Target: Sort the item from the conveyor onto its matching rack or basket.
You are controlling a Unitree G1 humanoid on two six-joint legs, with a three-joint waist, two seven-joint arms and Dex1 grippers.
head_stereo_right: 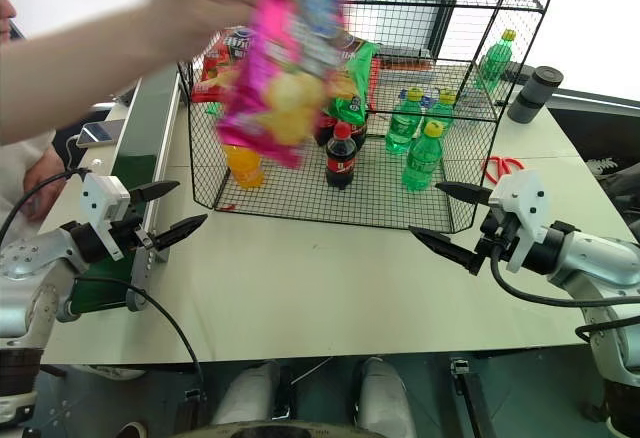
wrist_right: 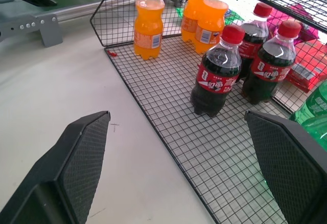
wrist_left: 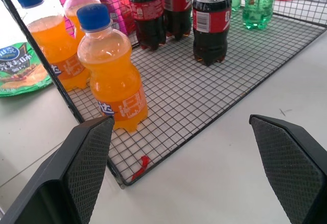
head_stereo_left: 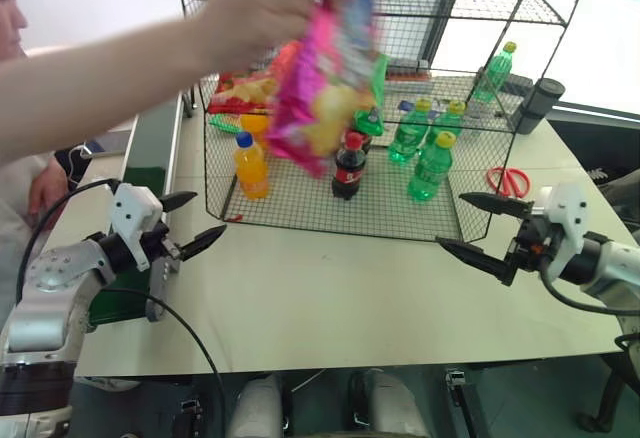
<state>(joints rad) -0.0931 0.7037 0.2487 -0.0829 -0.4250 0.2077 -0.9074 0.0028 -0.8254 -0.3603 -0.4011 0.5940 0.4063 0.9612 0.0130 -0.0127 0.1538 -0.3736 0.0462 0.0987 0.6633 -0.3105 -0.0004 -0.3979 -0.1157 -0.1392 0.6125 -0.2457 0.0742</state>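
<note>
Person's hand [head_stereo_left: 262, 3] dangles the pink bag [head_stereo_left: 325, 73] above the rack [head_stereo_left: 340, 203], off the conveyor [head_stereo_right: 150, 148]. Both grippers, left [head_stereo_left: 192, 222] and right [head_stereo_left: 478, 226], gape wide and empty over the table [head_stereo_left: 330, 298]. The left wrist view adds a green bag [wrist_left: 20, 70] beside the rack.

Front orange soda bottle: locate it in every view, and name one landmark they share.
Left eye view: front orange soda bottle on the rack floor, front-left corner.
Right eye view: same corner.
Left wrist view: the orange bottle nearest the camera.
Right wrist view: the orange bottle standing apart.
Shared landmark: red clip at that rack corner.
</note>
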